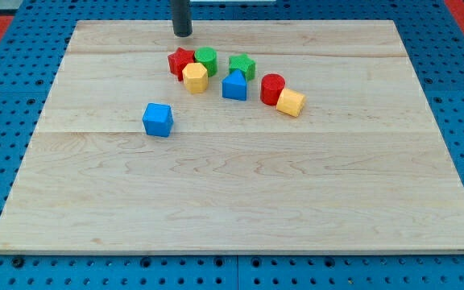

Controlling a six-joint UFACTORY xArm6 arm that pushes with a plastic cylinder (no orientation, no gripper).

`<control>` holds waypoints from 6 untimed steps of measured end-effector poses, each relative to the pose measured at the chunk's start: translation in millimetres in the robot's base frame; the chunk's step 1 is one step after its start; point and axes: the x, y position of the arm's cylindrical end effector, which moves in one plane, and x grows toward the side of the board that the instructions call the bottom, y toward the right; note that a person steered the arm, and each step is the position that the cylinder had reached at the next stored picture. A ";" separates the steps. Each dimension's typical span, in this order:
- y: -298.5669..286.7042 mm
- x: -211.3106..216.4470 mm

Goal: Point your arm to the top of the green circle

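Note:
The green circle block [207, 58] stands near the view's top middle of the wooden board [240, 209], touching a red star block [180, 61] on its left and a yellow hexagon block [195, 77] below it. My tip [183, 34] is above and a little to the left of the green circle, apart from it, near the board's top edge.
A green star block [242, 66], a blue triangular block [234, 85], a red cylinder [272, 88] and a yellow block [291, 102] lie to the right of the cluster. A blue cube [158, 119] sits alone lower left.

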 end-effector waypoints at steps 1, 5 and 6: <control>-0.9 -5.2; 4.8 14.1; 47.6 22.0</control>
